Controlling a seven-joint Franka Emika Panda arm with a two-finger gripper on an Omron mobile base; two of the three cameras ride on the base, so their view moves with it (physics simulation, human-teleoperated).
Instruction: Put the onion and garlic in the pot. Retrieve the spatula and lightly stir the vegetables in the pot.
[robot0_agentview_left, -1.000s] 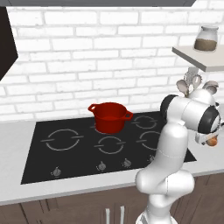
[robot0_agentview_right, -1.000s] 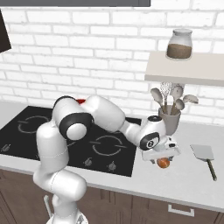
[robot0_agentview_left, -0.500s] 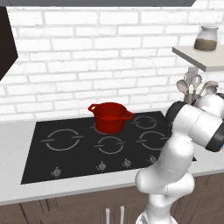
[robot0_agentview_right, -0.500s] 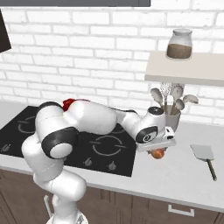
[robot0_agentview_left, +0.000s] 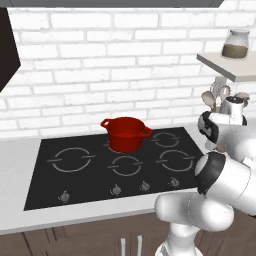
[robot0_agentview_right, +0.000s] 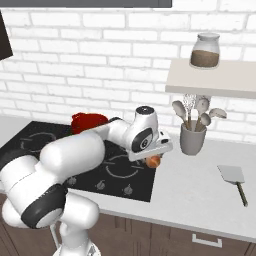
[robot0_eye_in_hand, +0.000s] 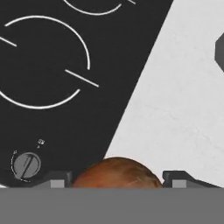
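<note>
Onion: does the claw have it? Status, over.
Claw closed on the onion, above the stovetop's right edge. Red pot waiting on the back burner. Path looks clear.

The pot (robot0_agentview_left: 125, 133) sits on the cooktop (robot0_agentview_left: 80, 172), at its rear near the middle, in front of the brick wall (robot0_agentview_left: 100, 65). The cooktop lies in the counter (robot0_agentview_right: 200, 195). To its right, toward the wall, the utensil cup (robot0_agentview_right: 193, 138) stands under the shelf (robot0_agentview_right: 212, 82), which carries a jar (robot0_agentview_right: 205, 50). The spatula (robot0_agentview_right: 234, 178) lies on the counter right of the cup, nearer the front. The onion (robot0_agentview_right: 153, 161) is between the gripper (robot0_agentview_right: 152, 159) fingers, above the cooktop's right edge, left of the cup.
</note>
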